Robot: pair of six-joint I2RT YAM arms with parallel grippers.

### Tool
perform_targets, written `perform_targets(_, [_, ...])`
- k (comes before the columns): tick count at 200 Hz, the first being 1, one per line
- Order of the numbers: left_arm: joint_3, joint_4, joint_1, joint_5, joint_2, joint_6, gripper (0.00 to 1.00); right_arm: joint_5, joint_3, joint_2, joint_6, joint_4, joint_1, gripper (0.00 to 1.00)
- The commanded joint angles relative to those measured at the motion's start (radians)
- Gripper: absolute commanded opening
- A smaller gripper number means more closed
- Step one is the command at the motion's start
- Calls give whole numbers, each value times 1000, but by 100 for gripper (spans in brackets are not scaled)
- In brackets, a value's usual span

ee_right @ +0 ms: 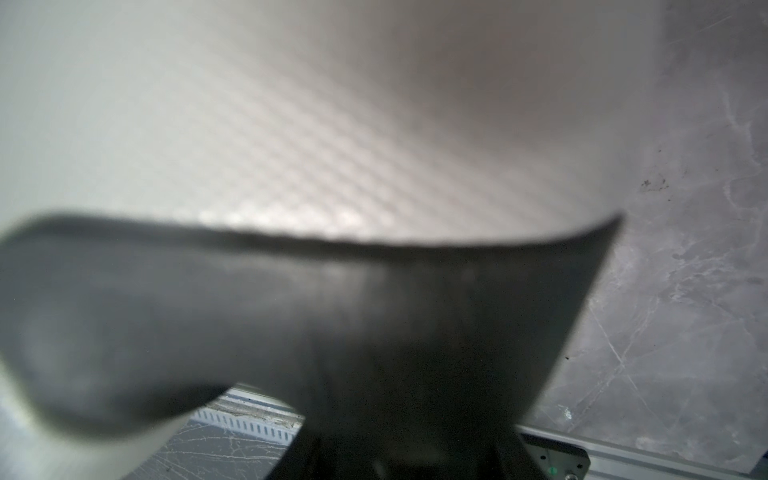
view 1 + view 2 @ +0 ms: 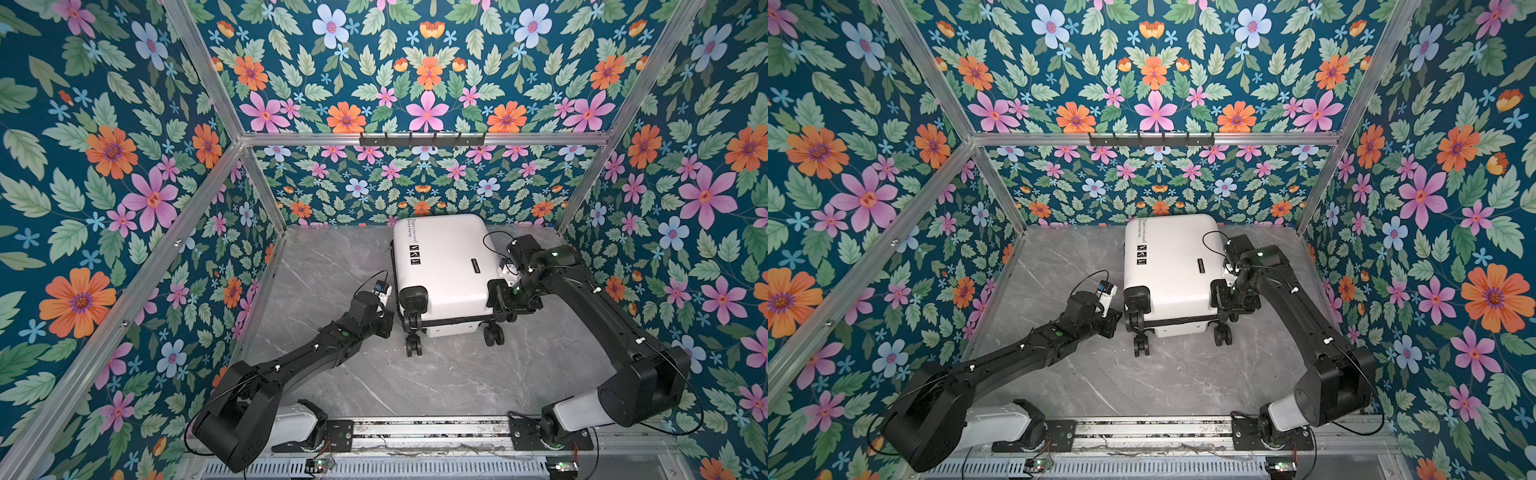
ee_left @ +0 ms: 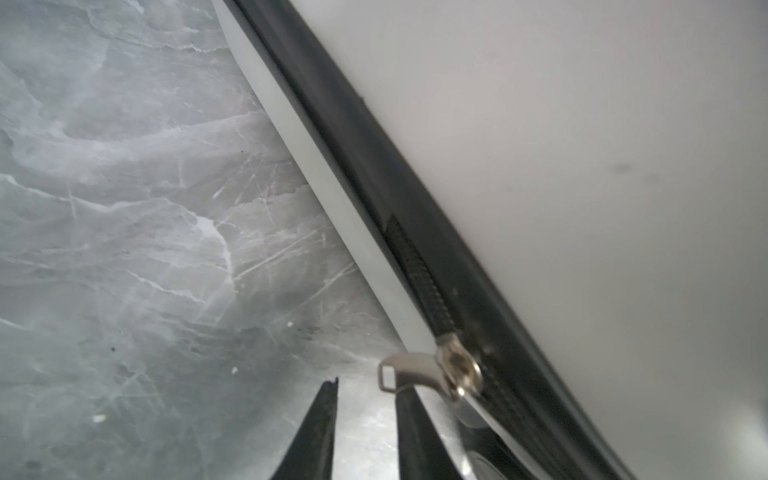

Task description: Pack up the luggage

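The luggage [image 2: 444,266] [image 2: 1171,257], a white hard shell with a black zipper band [image 3: 374,166], lies closed at the back of the table, wheels toward the front. My left gripper [image 2: 388,322] [image 3: 365,386] sits at its left front corner, open, with bare table showing between the fingers. The silver zipper pull [image 3: 415,368] rests at one fingertip. My right gripper [image 2: 505,299] [image 2: 1229,297] is at the right front corner, shut on the black wheel housing [image 1: 332,311], which covers its fingers in the right wrist view.
The grey marble table [image 2: 353,374] is boxed in by floral walls on three sides. A black hook rail [image 2: 422,139] hangs on the back wall. The arms' mounting rail [image 2: 428,432] runs along the front edge. Two spinner wheels [image 2: 413,345] [image 2: 493,334] stick out toward the front.
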Motion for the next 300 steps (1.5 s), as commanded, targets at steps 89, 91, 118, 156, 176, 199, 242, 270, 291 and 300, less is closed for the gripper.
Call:
perform_targets(89, [28, -26, -21, 2, 18, 120, 27, 5, 17, -6, -30, -3, -9, 35])
perform_targets(91, [29, -24, -21, 2, 19, 120, 27, 5, 16, -6, -30, -4, -8, 35])
perform_targets(118, [48, -14, -21, -12, 34, 121, 23, 2, 13, -5, -33, -4, -9, 35])
perform_targets(156, [66, -15, -23, 11, 51, 136, 12, -3, 13, -3, -33, -3, -8, 35])
perform_targets(176, [65, -19, -26, 28, 51, 141, 5, -3, 12, -4, -34, -3, -8, 35])
perform_targets(199, [67, -33, -30, 65, 49, 150, 0, -3, 12, -4, -31, -3, -9, 34])
perform_targets(242, [65, -112, -45, 135, -17, 139, 0, -39, 8, -1, 14, 9, -10, 23])
perform_targets(270, [53, -149, -63, 151, -66, 117, 0, -62, 0, -21, 66, 18, -9, 57])
perform_targets(291, [57, -164, -62, 142, -69, 111, 0, -16, 40, -52, 146, -12, -8, 81])
perform_targets(300, [63, -167, -63, 145, -69, 106, 0, 6, 73, -62, 186, -41, -9, 84])
